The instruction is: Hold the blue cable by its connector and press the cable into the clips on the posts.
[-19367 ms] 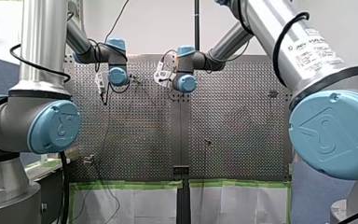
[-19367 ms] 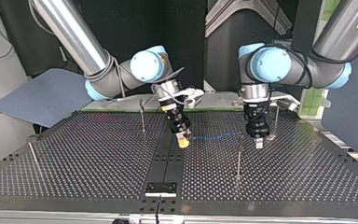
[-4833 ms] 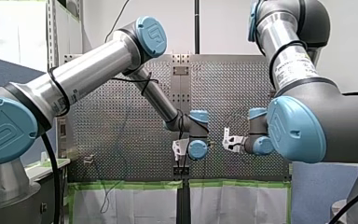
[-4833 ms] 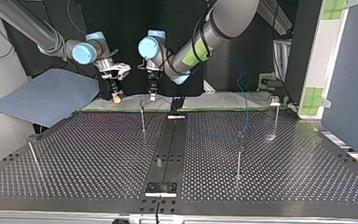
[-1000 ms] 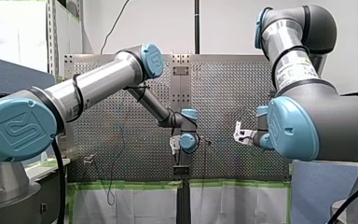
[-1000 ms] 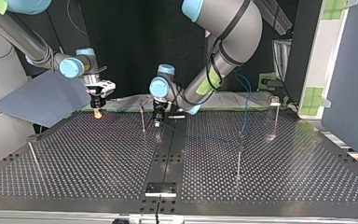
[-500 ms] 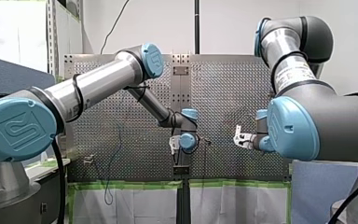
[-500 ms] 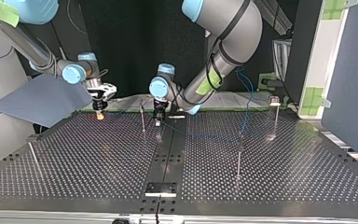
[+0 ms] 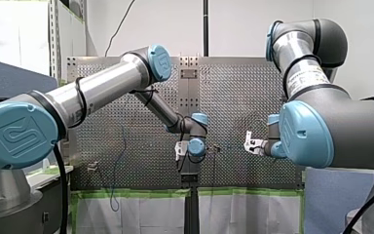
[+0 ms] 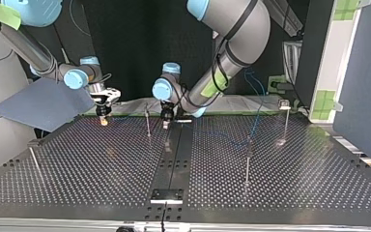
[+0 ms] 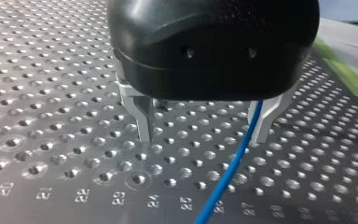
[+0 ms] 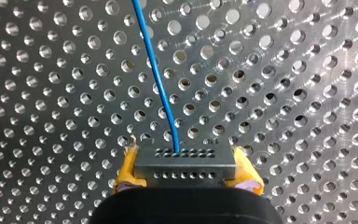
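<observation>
Front view: behind and above my shoulders, facing along reach; desk (image 9: 233, 97) far, my elbows near. Top view: opposite side, low, facing me; same desk, same posts (image 10: 247, 162), I think. Left wrist view: tight on my left fingers (image 11: 142, 119), desk just below. Right wrist view: tight on my right fingers (image 12: 125, 172) and connector (image 12: 185, 164). Both wrist views share blue cable (image 12: 161, 88).

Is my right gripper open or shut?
Shut: the right gripper clamps the grey connector between its yellow fingers; the blue cable leaves it ahead.
</observation>
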